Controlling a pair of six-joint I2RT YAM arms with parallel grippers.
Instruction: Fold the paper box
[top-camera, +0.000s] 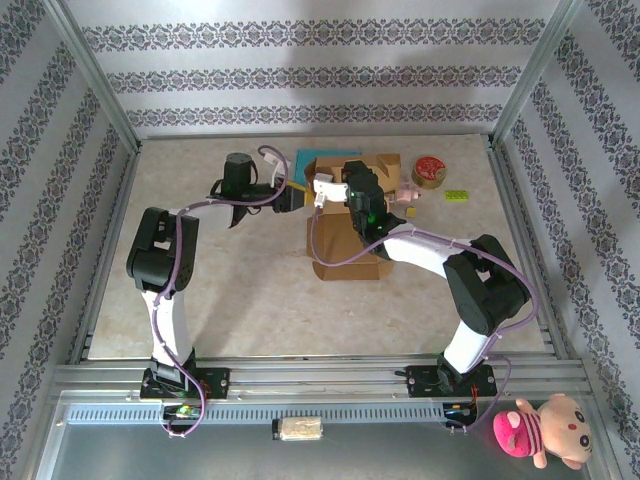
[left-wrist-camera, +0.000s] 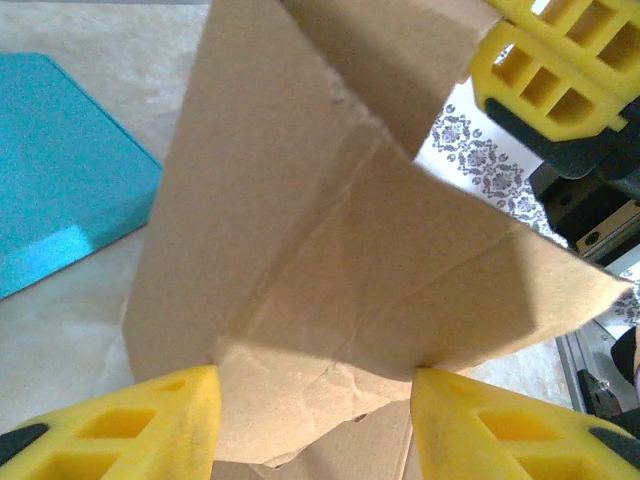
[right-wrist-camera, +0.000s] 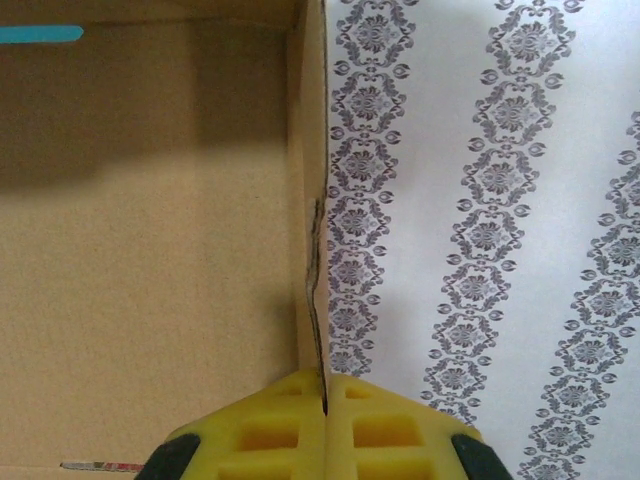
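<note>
The smooth, beige, stone-patterned table (top-camera: 250, 290) is carrying one brown paper box (top-camera: 345, 235), matte corrugated cardboard lying half-folded at the middle of the far half, its flaps standing up unevenly. One flat teal slab (top-camera: 305, 160) is lying just behind it. Two arms are reaching in. The right gripper (right-wrist-camera: 323, 395) is clenching its ribbed yellow fingers (right-wrist-camera: 380, 430) on the thin edge of a box wall. The left gripper (left-wrist-camera: 315, 400) is holding its fingers (left-wrist-camera: 150, 420) apart with a creased flap between them; whether they are pressing it I cannot tell. One pink plush toy (top-camera: 545, 430) is sitting on the near rail, and one round red tin (top-camera: 430, 170) and one small green block (top-camera: 457, 195) are lying far right.
</note>
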